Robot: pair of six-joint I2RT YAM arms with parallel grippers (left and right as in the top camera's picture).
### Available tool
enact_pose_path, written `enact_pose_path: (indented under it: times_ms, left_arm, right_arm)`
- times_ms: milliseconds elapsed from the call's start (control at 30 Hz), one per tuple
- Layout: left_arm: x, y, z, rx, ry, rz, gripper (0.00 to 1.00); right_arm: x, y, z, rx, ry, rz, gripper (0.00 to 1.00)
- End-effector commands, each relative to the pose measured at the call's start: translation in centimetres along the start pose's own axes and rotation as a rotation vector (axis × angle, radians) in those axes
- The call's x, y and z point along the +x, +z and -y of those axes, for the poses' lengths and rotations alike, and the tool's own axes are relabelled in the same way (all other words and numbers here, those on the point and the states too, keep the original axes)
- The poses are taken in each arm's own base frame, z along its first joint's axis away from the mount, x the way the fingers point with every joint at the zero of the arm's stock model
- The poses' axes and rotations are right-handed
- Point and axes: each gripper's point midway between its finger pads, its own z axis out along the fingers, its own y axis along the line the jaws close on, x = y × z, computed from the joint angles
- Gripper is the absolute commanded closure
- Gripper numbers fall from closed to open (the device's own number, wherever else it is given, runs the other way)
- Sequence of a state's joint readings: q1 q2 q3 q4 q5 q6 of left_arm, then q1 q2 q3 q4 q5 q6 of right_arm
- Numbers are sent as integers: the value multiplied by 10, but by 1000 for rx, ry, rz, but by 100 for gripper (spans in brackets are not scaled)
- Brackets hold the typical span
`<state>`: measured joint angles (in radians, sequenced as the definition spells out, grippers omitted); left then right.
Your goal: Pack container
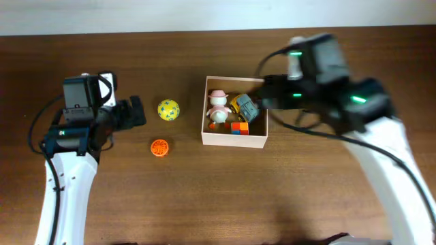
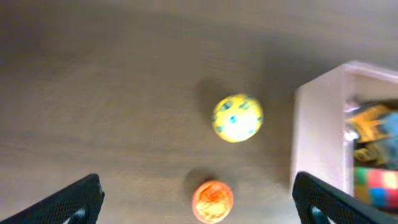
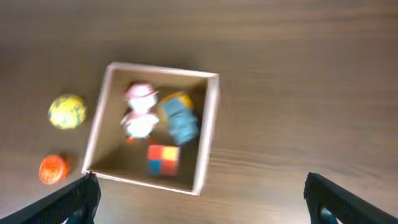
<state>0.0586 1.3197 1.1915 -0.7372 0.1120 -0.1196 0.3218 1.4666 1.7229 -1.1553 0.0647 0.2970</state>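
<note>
**Packing the container: both grippers empty**

Overhead: found the container [image 1: 235, 140] just right of the middle of the table [image 1: 204, 204], open side up. Counted three things inside: a white figure in a pink hat [image 1: 218, 107], a yellow-and-blue toy [image 1: 244, 107] just beside it, and a multicoloured cube [image 1: 238, 127] near the wall lowest in the frame. Saw a yellow ball with blue spots [image 1: 168, 109] left of the box and an orange round toy [image 1: 160, 147] lower in the frame, both apart from the cardboard. Noted the left gripper [image 1: 136, 112] left of the ball, pointing toward it, and the right gripper [image 1: 262, 101] over the box's right rear corner.

Left wrist: showed two dark fingertips [image 2: 74, 199] spread to the lower corners — wide open, gripping nothing. Caught the ball and the orange toy on bare wood ahead, with the container's white wall at right.

Right wrist: looked down on the whole container and its three toys, somewhat blurred. Showed fingertips far apart at both lower corners — spread wide, holding nothing.
</note>
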Motion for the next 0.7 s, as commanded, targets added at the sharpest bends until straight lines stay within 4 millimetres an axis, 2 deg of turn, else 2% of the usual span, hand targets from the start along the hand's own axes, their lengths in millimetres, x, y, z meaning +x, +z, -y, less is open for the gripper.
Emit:
enact_pose_path:
  times_ms: [0, 133, 267, 367, 500, 667]
  left_arm:
    - [-18, -2, 23, 133, 13, 48, 1]
    - [-30, 11, 23, 133, -5, 47, 2]
    - [-43, 38, 25, 128, 37, -34, 4]
    - [-49, 64, 30, 131, 140, -124, 4]
    - [-45, 101, 34, 80, 226, -259, 6]
    - [-20, 141, 49, 54, 314, -368, 8]
  right_arm:
    - [-3, -24, 45, 79, 125, 36, 1]
    - [8, -31, 85, 160, 213, -4, 1]
    - [18, -28, 109, 212, 269, -49, 1]
    - [18, -25, 117, 227, 288, -57, 1]
    - [18, -22, 118, 229, 289, -65, 1]
    - [18, -21, 118, 230, 289, -68, 1]
